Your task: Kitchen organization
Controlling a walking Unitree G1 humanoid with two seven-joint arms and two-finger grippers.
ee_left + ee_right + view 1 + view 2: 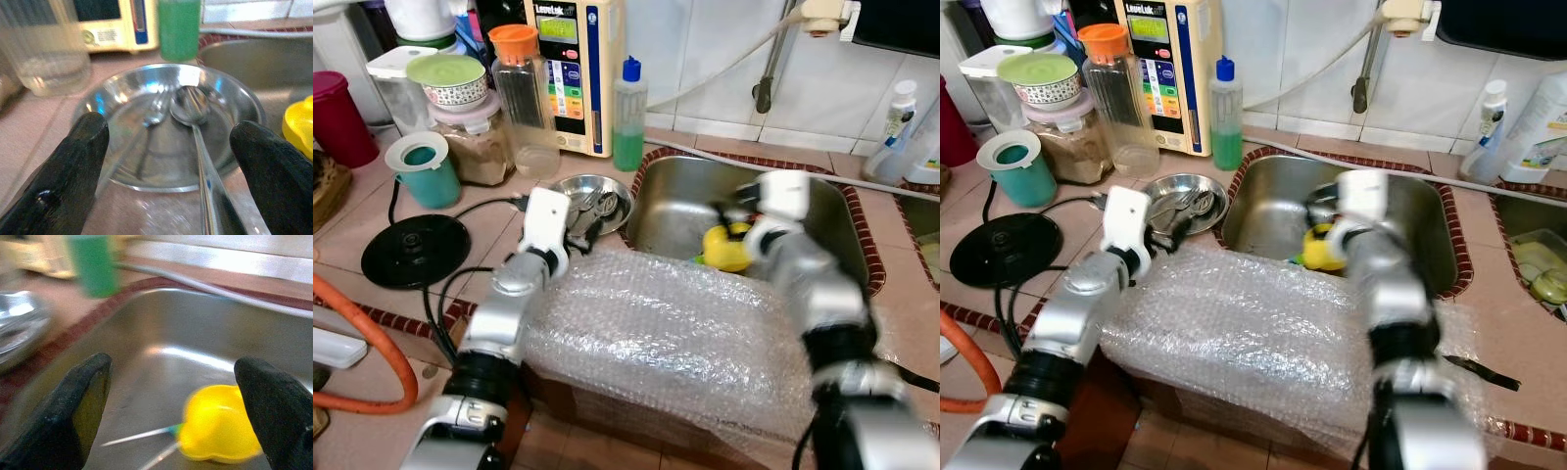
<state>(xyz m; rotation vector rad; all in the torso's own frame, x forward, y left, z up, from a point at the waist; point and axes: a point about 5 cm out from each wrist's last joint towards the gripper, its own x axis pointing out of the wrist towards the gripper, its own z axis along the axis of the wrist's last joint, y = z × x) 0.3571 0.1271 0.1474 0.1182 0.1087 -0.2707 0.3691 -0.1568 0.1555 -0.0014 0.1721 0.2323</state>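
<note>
A steel bowl (599, 199) sits on the tiled counter (489, 240) just left of the sink (675, 211). Inside it lie a spoon (191, 108) and a fork (155, 110), both with handles leaning over the near rim. The left gripper (168, 161) hovers just in front of the bowl with its two black fingers (68, 171) spread wide, one on each side of the bowl's near edge, holding nothing.

In the sink lies a yellow cup (726, 247) on its side, with thin utensil handles (139, 435) beside it on the sink floor. The right gripper (173, 396) hovers over the sink above the cup, its fingers (80, 406) wide apart and empty; the cup sits closer to one finger than the other.

A box covered in bubble wrap (675, 333) stands in front of the sink and bowl, between the two silver arms.

Behind the bowl, a bottle of green soap (628, 116) with a blue cap stands at the sink's back left corner. Left of it are a cream water unit (578, 73), a clear jug (524, 103) with an orange lid, a jar (475, 137) topped by a lidded bowl, and a teal cup (423, 168). A black kettle base (415, 251) rests on the counter nearer the left arm, its cord trailing toward the bowl. An orange hose (372, 348) curves along the left edge. White bottles (899, 122) stand to the sink's right.
</note>
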